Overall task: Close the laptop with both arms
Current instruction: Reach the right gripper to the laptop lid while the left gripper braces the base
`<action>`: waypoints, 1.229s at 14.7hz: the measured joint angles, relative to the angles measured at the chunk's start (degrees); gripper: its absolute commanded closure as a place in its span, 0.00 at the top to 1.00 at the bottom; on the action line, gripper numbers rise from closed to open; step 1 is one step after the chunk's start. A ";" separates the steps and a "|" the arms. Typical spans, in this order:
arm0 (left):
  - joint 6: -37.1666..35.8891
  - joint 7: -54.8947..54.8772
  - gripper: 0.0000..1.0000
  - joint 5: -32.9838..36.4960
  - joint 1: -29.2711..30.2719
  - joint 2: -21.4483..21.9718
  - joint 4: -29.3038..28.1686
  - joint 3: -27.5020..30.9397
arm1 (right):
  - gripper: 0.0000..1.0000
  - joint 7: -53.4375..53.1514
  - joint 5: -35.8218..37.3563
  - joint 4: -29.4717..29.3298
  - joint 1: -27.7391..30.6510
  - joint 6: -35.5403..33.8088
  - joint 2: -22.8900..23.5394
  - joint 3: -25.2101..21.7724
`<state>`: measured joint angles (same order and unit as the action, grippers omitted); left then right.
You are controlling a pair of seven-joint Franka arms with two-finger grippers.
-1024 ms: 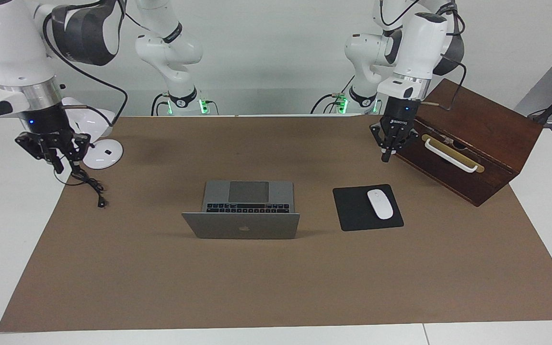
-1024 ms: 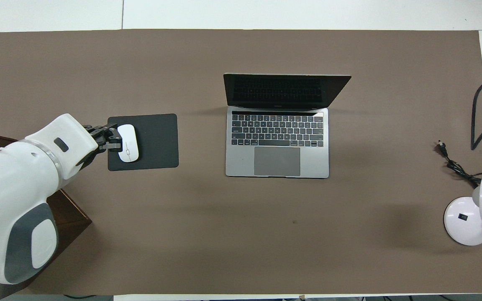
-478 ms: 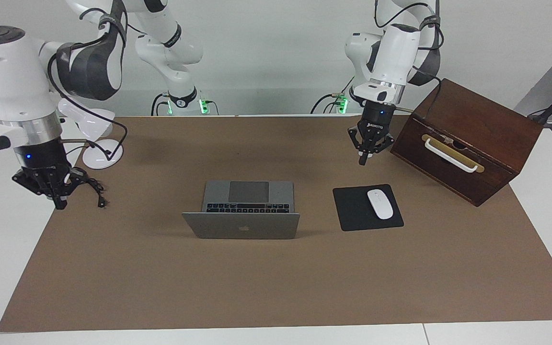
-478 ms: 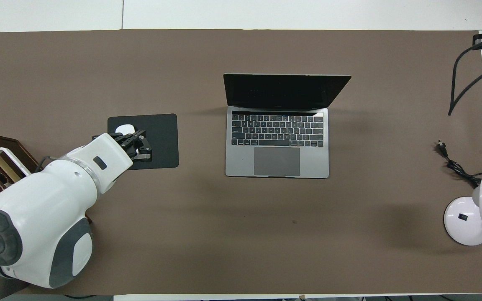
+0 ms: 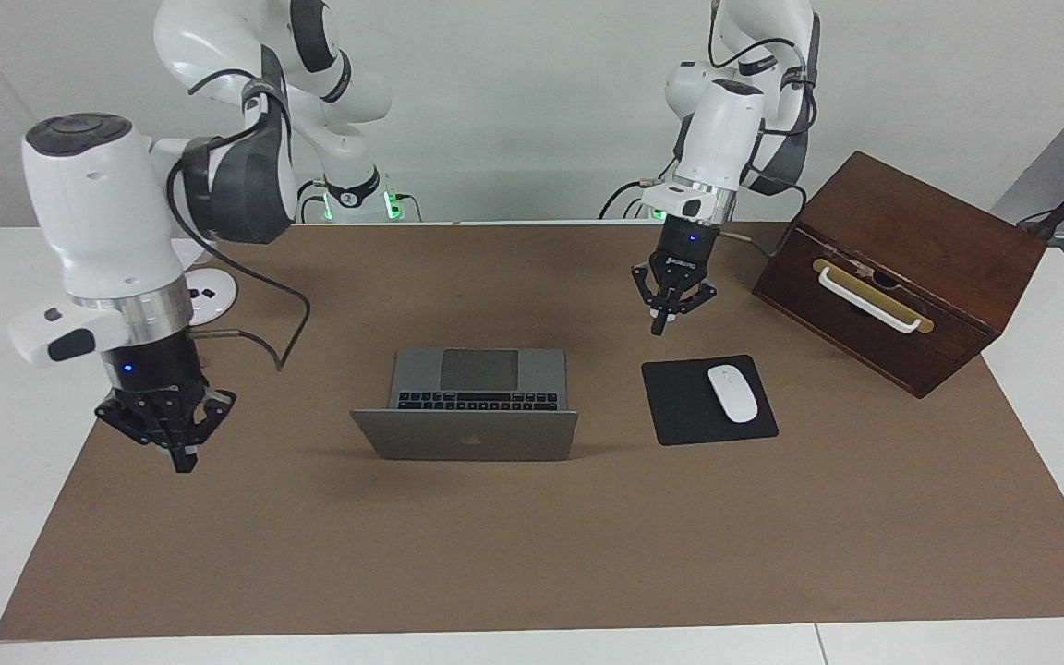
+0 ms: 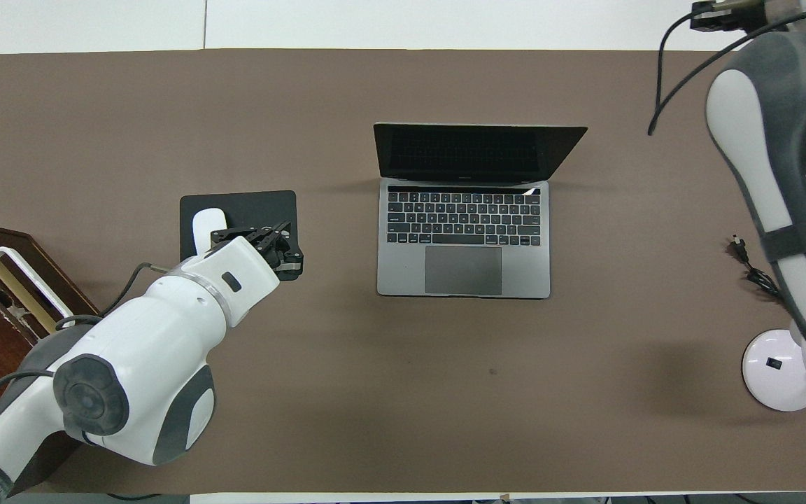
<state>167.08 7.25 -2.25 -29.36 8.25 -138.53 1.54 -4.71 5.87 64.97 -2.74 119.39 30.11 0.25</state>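
Note:
The silver-grey laptop [image 5: 465,434] stands open at the middle of the brown mat, keyboard and trackpad toward the robots, lid with the apple logo upright; it also shows in the overhead view [image 6: 464,238]. My left gripper [image 5: 660,323] [image 6: 290,253] is shut and empty, up in the air over the mat at the mousepad's corner nearest the laptop. My right gripper [image 5: 183,459] is shut and empty, high over the mat toward the right arm's end, level with the lid and well apart from it. It is partly out of the overhead view; its arm [image 6: 781,175] shows there too.
A black mousepad [image 5: 684,406] with a white mouse [image 5: 732,392] lies beside the laptop toward the left arm's end. A brown wooden box [image 5: 901,268] with a white handle stands past it. A white lamp base [image 6: 781,369] and black cable [image 6: 753,273] lie at the right arm's end.
The left gripper has moved from the box front toward the laptop, over the mousepad's corner. The right gripper has left the lamp and come down toward the laptop's lid side. The laptop has not moved.

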 measured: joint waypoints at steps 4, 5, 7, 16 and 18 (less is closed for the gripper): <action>5.91 0.65 0.00 0.00 -2.20 -4.19 -0.03 -0.01 | 0.00 -10.62 0.00 -0.73 -4.84 1.10 2.68 0.10; 7.63 1.04 0.00 0.00 -2.74 -5.23 -0.03 -0.01 | 0.00 -13.02 0.00 -0.73 -6.30 1.11 3.08 0.13; 10.90 2.05 0.00 0.00 -3.70 -7.37 -0.02 -0.02 | 0.00 -17.55 0.01 -0.74 -9.46 1.10 3.64 0.16; 17.74 2.70 0.00 0.00 -7.22 -12.97 0.27 -0.01 | 0.00 -27.82 0.00 0.42 -15.59 0.22 4.24 0.08; 20.27 2.76 0.00 0.00 -8.00 -15.29 0.34 -0.01 | 0.00 -27.82 -0.02 0.71 -15.54 0.24 4.40 -0.04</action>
<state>187.36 10.01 -2.25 -37.36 -7.04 -138.20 1.53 -32.53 5.84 65.68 -18.28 119.63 34.52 0.21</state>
